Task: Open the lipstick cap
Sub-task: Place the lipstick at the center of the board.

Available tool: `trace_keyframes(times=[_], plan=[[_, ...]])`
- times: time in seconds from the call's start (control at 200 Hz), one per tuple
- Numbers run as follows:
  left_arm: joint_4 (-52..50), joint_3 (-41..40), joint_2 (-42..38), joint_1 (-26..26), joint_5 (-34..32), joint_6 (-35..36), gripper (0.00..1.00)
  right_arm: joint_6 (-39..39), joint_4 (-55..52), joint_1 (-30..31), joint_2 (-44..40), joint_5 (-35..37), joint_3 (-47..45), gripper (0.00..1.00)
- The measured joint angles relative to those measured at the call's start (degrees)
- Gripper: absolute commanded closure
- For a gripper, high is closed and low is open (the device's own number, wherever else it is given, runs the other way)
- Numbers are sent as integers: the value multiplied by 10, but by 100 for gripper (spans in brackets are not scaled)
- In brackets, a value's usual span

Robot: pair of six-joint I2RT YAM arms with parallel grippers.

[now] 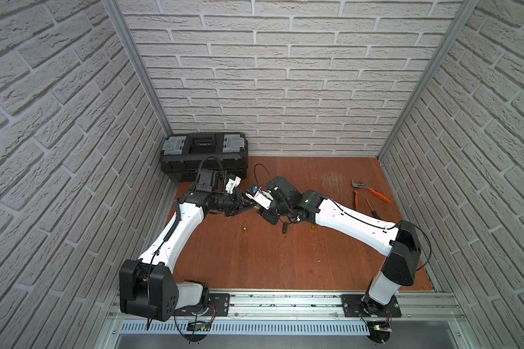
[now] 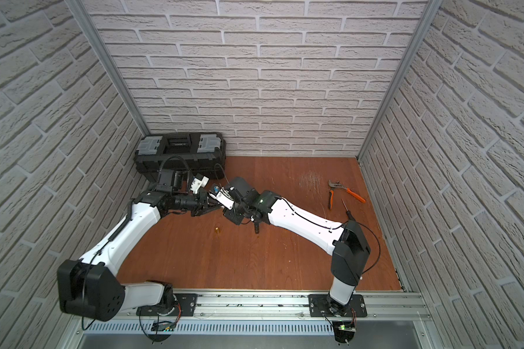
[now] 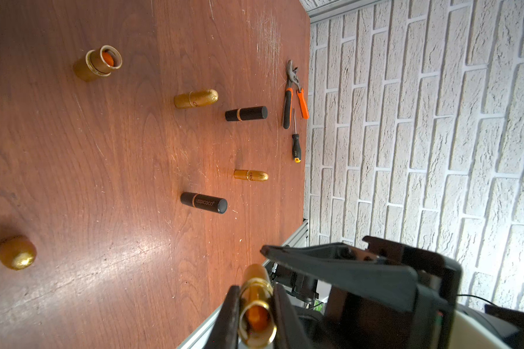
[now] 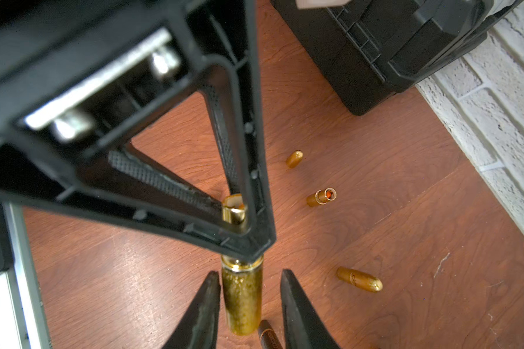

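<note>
My left gripper is shut on a gold lipstick, clamping its shiny inner tube. The tube's mouth is uncovered and the orange stick shows inside. No cap sits on it. In the right wrist view the lipstick's glittery gold body pokes out past the left fingertips. My right gripper is open, with a jaw on each side of that body and a gap on both sides. In both top views the two grippers meet above the table's left middle. A loose gold cap stands on the table.
On the wooden table stand another uncapped gold lipstick, two capped gold ones and two black ones. A black toolbox sits at the back left. Pliers and a screwdriver lie at the right.
</note>
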Motion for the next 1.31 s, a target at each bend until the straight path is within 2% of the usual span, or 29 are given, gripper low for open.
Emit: trace_keyframes(times=[0.16,0.325,0.49,0.795,0.995,1.305], plan=[[-9,3,0,13,-22,1,84,0,6,0,-3,14,-2,61],[-37,41,20,8,-106,28,83,0,12,0,-18,36,-12,61],[-34,45,47,-39,-200,50,83,2,6,0,-53,58,-13,61],[3,26,72,-165,-382,90,83,18,-10,0,-162,110,-34,59],[45,-33,73,-205,-445,98,83,25,-17,0,-174,133,-42,59],[74,-50,80,-254,-513,116,82,31,-37,0,-165,142,-52,59]])
